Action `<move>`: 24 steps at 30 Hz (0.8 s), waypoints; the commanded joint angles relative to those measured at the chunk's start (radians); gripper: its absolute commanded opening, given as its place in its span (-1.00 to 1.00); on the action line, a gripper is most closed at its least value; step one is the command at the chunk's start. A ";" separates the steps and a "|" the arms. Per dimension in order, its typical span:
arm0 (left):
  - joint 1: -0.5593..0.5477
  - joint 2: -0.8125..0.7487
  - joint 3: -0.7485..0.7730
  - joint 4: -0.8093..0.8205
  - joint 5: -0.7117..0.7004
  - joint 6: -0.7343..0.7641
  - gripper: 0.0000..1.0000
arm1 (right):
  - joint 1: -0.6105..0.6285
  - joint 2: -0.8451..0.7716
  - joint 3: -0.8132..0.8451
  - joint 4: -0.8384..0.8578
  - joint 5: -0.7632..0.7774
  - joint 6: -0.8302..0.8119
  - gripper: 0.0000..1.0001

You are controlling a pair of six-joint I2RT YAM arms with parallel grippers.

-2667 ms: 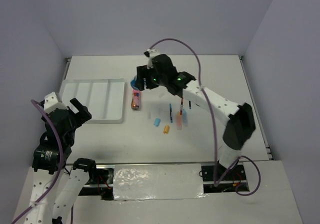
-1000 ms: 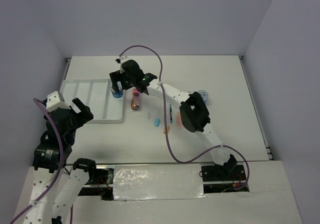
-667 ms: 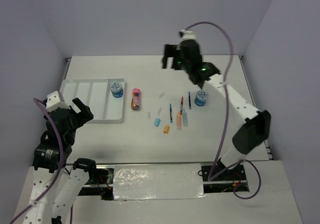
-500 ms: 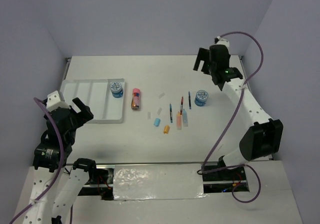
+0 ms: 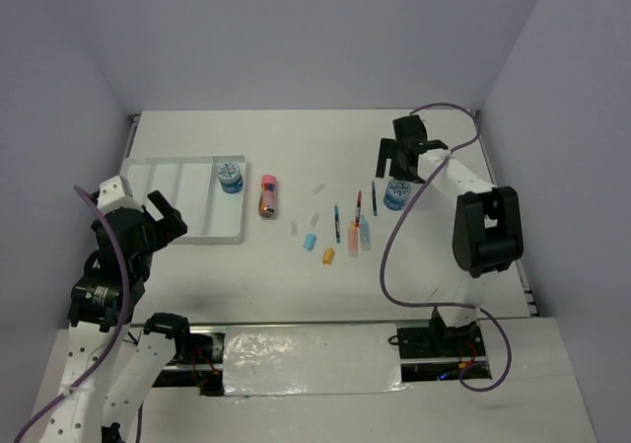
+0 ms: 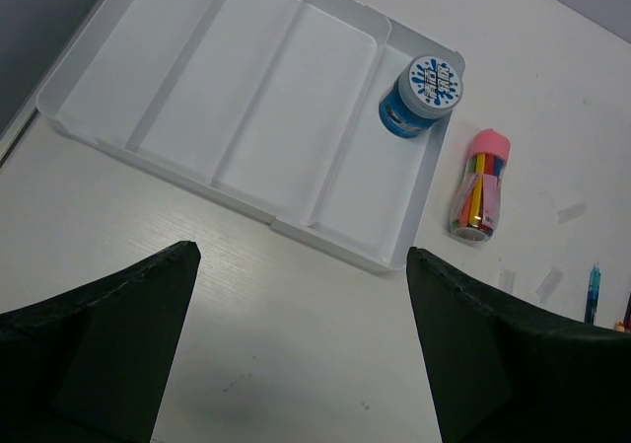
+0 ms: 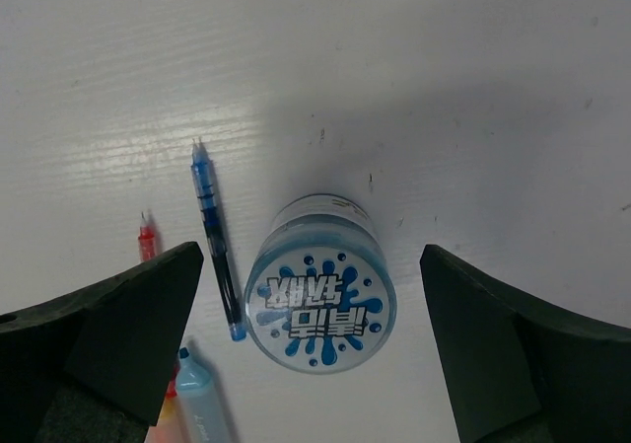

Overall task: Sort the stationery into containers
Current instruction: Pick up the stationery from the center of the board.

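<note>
The white four-compartment tray [image 5: 168, 198] lies at the left, also in the left wrist view [image 6: 227, 117]. One blue-white roll [image 5: 230, 176] stands in its rightmost compartment [image 6: 422, 93]. The pink-orange cylinder [image 5: 267, 195] lies just right of the tray [image 6: 478, 186]. The second roll [image 5: 397, 193] stands on the table at the right. My right gripper [image 5: 399, 162] is open above it, a finger on each side of the roll [image 7: 320, 295]. Blue pens [image 5: 336, 223] and a red pen [image 5: 358, 203] lie mid-table. My left gripper [image 5: 158, 216] is open and empty near the tray's front edge.
Short light-blue [image 5: 310, 240] and orange [image 5: 328, 257] pieces and clear pieces [image 5: 314, 217] lie between the cylinder and the pens. A blue pen [image 7: 217, 236], a red pen [image 7: 148, 238] and a light-blue marker [image 7: 202, 394] lie just left of the second roll.
My right gripper carried a roll to the tray, let it go in the rightmost compartment, then swung right and came down over the second roll. The left arm shifted slightly.
</note>
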 commanded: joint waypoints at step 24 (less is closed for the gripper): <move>0.001 0.003 -0.002 0.052 0.025 0.020 0.99 | 0.131 -0.245 -0.072 0.020 0.116 0.049 -0.22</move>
